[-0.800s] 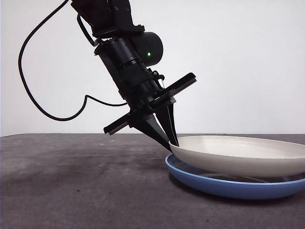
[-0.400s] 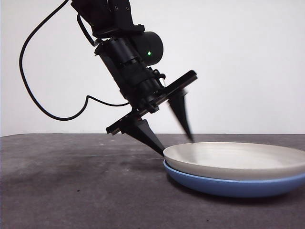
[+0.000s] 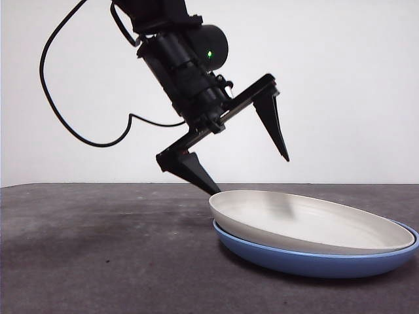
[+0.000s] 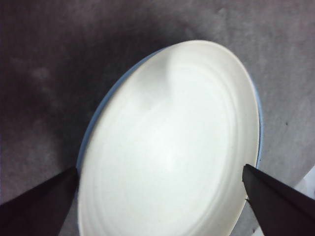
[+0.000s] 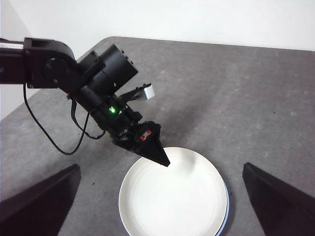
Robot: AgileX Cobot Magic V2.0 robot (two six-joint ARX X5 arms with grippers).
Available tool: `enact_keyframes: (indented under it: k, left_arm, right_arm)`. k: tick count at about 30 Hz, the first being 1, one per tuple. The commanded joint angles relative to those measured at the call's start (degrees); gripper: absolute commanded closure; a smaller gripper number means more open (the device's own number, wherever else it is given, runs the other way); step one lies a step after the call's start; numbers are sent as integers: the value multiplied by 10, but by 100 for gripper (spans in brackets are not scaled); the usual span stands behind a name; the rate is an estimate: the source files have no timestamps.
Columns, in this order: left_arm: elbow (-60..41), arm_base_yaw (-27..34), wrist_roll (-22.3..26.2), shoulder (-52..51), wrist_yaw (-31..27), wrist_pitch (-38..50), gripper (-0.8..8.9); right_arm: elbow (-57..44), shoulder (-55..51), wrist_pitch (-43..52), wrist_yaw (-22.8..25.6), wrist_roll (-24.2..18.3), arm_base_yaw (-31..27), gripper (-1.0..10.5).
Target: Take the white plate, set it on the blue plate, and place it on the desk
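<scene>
On the mottled grey desk point(image 3: 98, 248) before a plain white wall point(image 3: 353, 78), the released left gripper point(image 3: 252, 173) hovers over the white plate point(image 3: 301, 222) nested in the blue plate point(image 3: 314, 263) at lower right.

Plain white matte wall point(image 3: 347, 78), the only backdrop.
It fills the upper part of the front view, bare and evenly lit, without marks or fixtures, and shows as a pale band in the right wrist view.

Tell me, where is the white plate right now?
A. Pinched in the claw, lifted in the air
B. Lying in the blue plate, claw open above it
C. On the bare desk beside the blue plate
B: the white plate lies in the blue plate, with the left gripper open over its rim.
</scene>
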Motion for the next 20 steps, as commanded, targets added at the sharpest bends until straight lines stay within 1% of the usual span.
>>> enact_keyframes:
  k: [1,6,12,20]
  left_arm:
    - [30,-4,24,12,-1,-13,239]
    - [66,-4,49,12,-7,-51,239]
    - [123,-4,77,12,-25,-121,240]
    - [226,-5,148,9,-25,-257,240]
  right_arm:
    - [11,2,3,-2,-4,2,354]
    - [11,2,3,-1,-4,2,354]
    - [11,2,3,-1,-4,2,354]
    - [11,2,2,-1,-3,2,354]
